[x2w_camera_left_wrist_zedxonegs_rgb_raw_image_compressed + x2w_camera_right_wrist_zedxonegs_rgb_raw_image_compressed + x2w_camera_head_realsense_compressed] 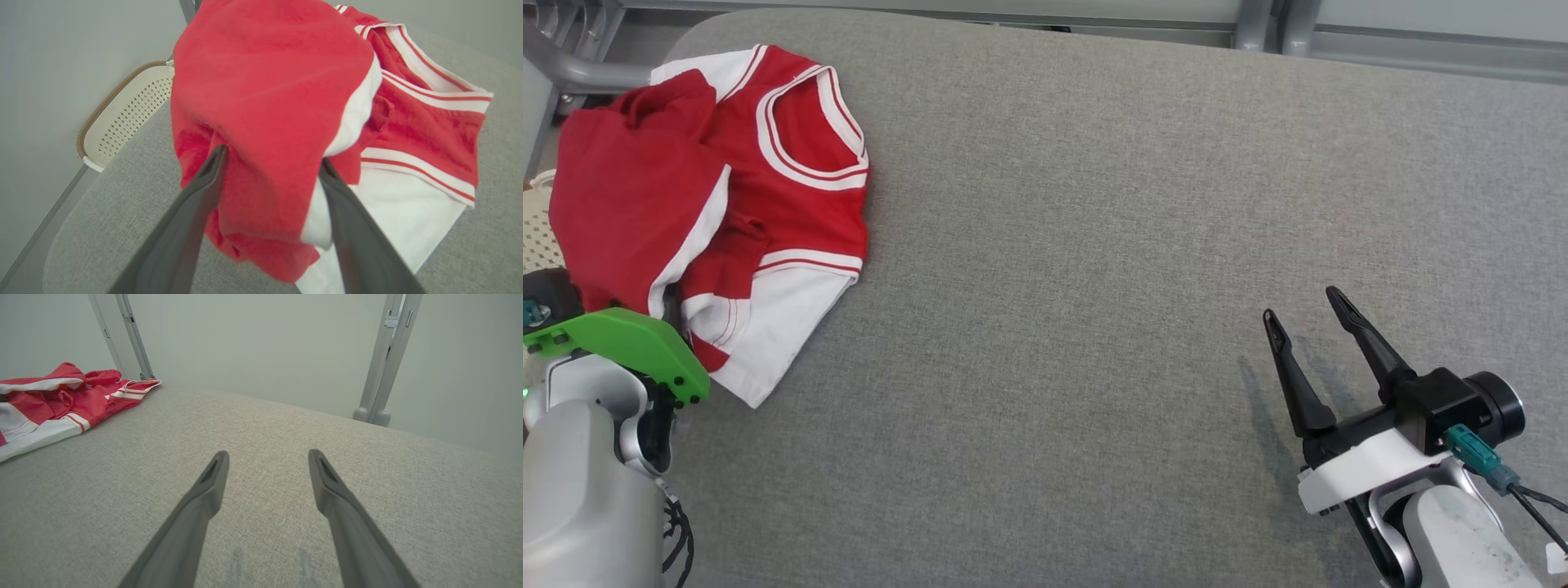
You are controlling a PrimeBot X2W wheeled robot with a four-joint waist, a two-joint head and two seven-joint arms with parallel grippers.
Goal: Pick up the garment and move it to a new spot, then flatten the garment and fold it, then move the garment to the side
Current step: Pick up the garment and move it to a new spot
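- The red-and-white shirt (792, 204) is lying crumpled at the far-left corner of the grey fabric tabletop (1094, 245), with its white-striped neckline facing up and a white sleeve pointing toward the robot.
- One red fold is bunching up higher than the rest on the shirt's left side.
- The left gripper (271, 159) is sitting at that bunched fold, jaws spread wide. Red cloth of the shirt (265, 81) is filling the gap between its two dark fingers (204, 183), which are not pinching it.
- In the head view, a green bracket (629, 343) on the left wrist is covering the fingers, just beside the shirt's near edge.
- The right gripper (1303, 304) is hovering over bare tabletop at the near right, well apart from the shirt, and is casting a shadow on the fabric.
- In its wrist view the right gripper (267, 454) is standing with jaws apart and holding nothing. The shirt (49, 400) is lying far off to that view's left.
- A cream perforated basket (122, 118) is sitting beyond the table's left edge.
- Grey metal posts (384, 363) are standing behind the table.
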